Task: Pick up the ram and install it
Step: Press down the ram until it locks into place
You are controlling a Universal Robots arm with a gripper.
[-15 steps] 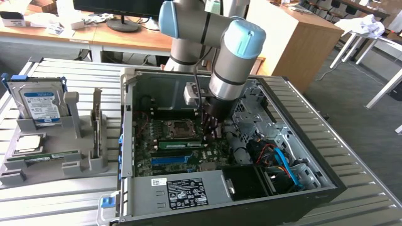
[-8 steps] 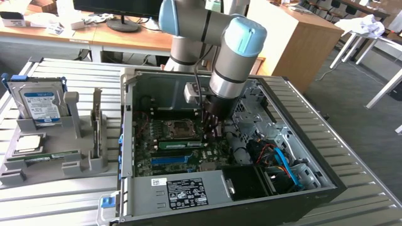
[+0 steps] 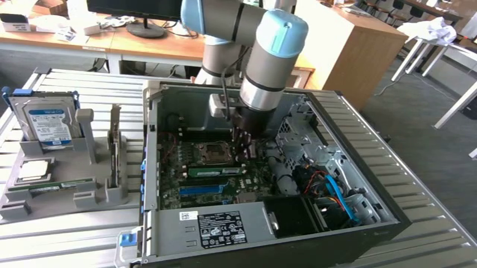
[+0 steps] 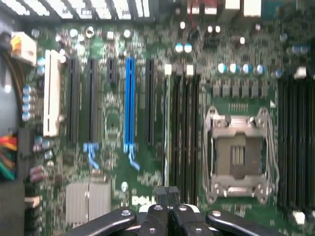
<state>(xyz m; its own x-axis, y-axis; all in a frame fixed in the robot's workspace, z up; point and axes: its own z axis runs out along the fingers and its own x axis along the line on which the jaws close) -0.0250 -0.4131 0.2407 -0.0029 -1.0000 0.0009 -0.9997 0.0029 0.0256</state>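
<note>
Black fingers of the end effector [image 4: 167, 206] sit closest to the wrist camera, pressed together with nothing between them, hovering over the green motherboard [image 4: 113, 128] near its dark memory slots [image 4: 182, 128] and the empty processor socket [image 4: 238, 155]. A blue expansion slot [image 4: 129, 103] runs alongside black ones on the same board.

From the exterior view, the arm [image 3: 261, 67] reaches down into the open computer case [image 3: 358, 167], its end effector [image 3: 244, 146] low over the board beside the socket. A green ram [image 3: 214, 171] stick lies flat in the board just below the socket — seated or merely resting, I cannot tell. On the exterior view's left, a grey holder [image 3: 75, 195] on the slatted worktop [image 3: 67, 234] carries an upright hard drive [image 3: 51, 125], a square processor chip [image 3: 33, 170] and another green stick [image 3: 52, 186].
</note>
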